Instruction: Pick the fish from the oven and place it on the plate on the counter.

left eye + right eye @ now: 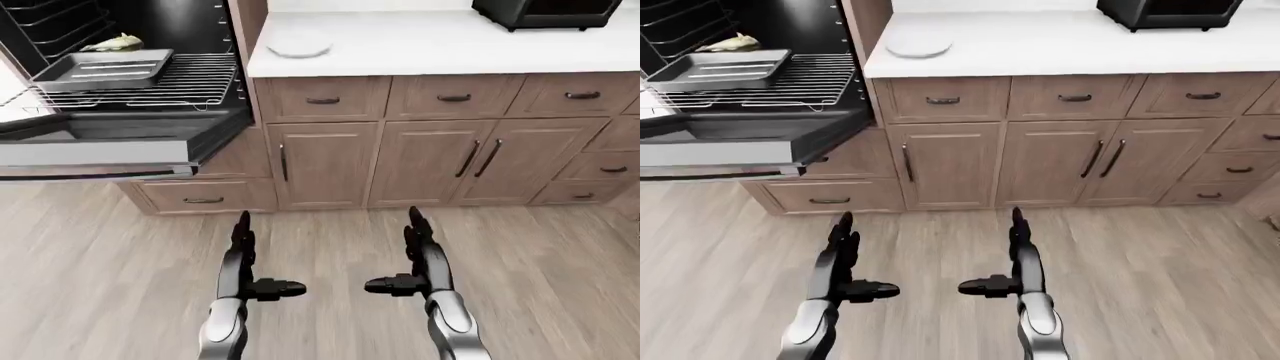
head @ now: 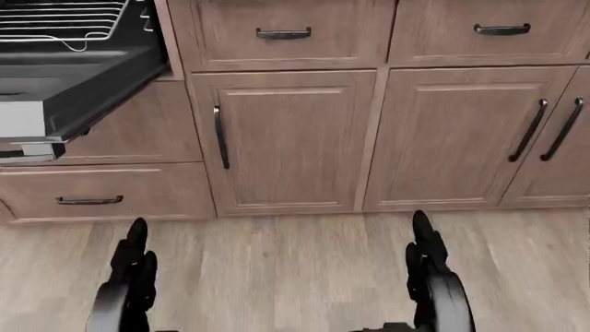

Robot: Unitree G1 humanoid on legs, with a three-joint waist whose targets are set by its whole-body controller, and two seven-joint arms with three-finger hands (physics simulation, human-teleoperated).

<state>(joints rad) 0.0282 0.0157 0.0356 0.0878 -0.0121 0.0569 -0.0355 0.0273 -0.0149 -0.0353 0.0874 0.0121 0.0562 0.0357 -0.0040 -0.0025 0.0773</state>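
The fish point(image 1: 117, 43), pale yellow-green, lies on the pulled-out oven rack point(image 1: 190, 81) behind a grey baking tray point(image 1: 100, 69), at the top left of the left-eye view. The white plate point(image 1: 298, 49) sits on the white counter point(image 1: 450, 45) just right of the oven. My left hand point(image 1: 252, 262) and right hand point(image 1: 408, 259) are both open and empty, fingers pointing up, low over the wooden floor, far from the oven and counter.
The oven door point(image 1: 95, 142) hangs open at the left and juts out. Wooden cabinets and drawers point(image 1: 420, 150) run under the counter. A black appliance point(image 1: 545, 13) stands on the counter at the top right.
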